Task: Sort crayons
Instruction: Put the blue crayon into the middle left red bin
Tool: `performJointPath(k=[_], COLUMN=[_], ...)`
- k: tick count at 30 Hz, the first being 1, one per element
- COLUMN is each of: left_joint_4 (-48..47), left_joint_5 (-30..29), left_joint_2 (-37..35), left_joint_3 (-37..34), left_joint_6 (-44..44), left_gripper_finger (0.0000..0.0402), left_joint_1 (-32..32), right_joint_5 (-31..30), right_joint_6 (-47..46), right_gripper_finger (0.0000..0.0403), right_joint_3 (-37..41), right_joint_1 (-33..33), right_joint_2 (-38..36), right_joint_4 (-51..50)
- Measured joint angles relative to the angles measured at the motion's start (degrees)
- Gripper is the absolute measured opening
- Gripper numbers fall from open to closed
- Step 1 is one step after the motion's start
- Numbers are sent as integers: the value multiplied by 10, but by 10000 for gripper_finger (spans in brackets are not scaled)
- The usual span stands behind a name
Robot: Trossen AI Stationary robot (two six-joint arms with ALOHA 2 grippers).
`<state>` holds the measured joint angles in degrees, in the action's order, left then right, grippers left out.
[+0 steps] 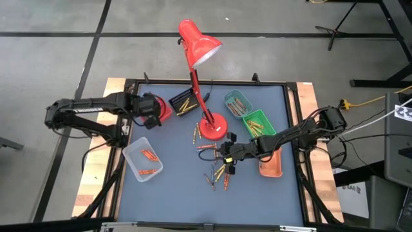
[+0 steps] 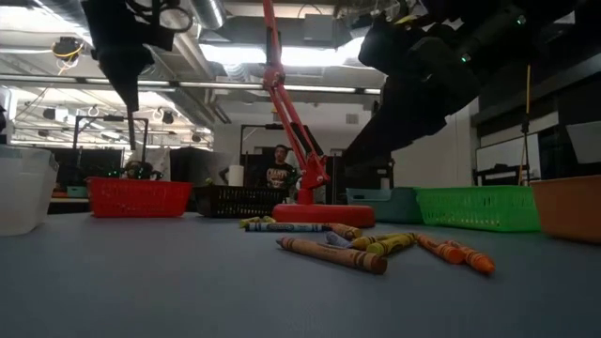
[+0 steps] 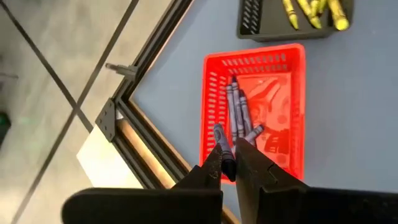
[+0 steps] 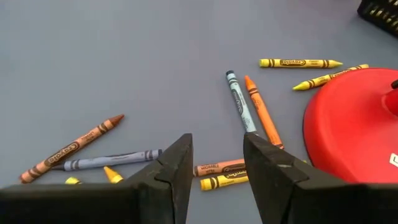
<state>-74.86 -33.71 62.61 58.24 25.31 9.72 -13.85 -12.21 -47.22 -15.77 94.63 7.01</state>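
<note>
A: Several crayons [image 4: 239,99] lay crowded just ahead of the right gripper [image 4: 217,165], jaws apart.

B: It risked nipping two. The left gripper [image 3: 229,163] hung pinched on a crayon above the red tray [image 3: 296,99].

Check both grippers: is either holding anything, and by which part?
Left gripper, above the red tray, pinches a blue-grey crayon near its end. Right gripper is open, empty.

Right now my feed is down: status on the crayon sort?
Left gripper shut over red tray. Right gripper open, empty, above loose crayons. Lamp base crowds them.
</note>
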Motion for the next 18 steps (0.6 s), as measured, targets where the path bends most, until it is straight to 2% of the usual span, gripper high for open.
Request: performJointPath(k=[8,12,18], left_joint_4=[34,45,45], left_joint_5=[16,17,16], left_joint_2=[0,0,0], left_joint_3=[0,0,0], left_joint_6=[3,41,57], left_gripper_finger=[11,17,19], left_joint_1=[47,62,78], right_joint_5=[-2,-16,-20], right_joint_6=[-29,-67,-72], right_gripper_finger=[140,140,140], right_joint_3=[0,0,0], right_joint_1=[0,0,0], right_joint_2=[0,0,0], right_joint_4=[0,0,0])
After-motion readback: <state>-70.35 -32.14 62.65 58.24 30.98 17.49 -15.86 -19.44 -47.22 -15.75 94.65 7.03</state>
